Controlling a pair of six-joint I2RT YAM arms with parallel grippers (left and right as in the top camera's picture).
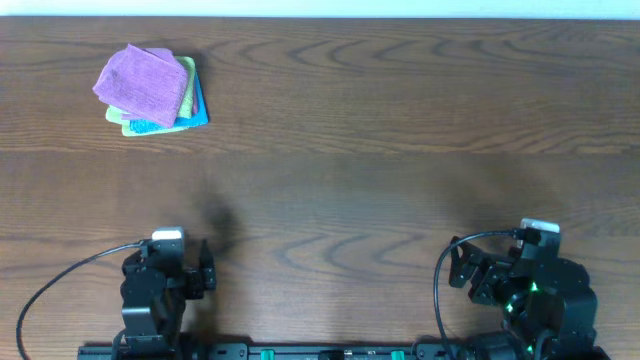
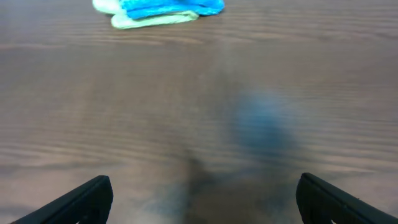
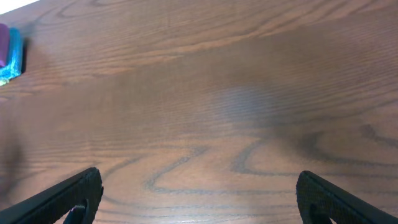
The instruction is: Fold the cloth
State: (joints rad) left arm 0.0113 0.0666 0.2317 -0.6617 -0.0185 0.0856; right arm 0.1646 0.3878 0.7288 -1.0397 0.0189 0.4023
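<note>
The purple cloth (image 1: 143,80) lies folded at the table's far left, on top of a lime-green cloth (image 1: 125,122) and a bright blue cloth (image 1: 198,108). A sliver of the purple cloth (image 3: 3,40) shows at the left edge of the right wrist view. The left wrist view shows only the blue (image 2: 171,6) and green (image 2: 149,20) cloths. My left gripper (image 1: 206,270) (image 2: 202,196) is open and empty near the front edge, far from the stack. My right gripper (image 1: 462,270) (image 3: 199,193) is open and empty at the front right.
The dark wooden table (image 1: 380,150) spans the whole view. The table's far edge meets a white wall (image 1: 400,8). Both arm bases sit along the front edge.
</note>
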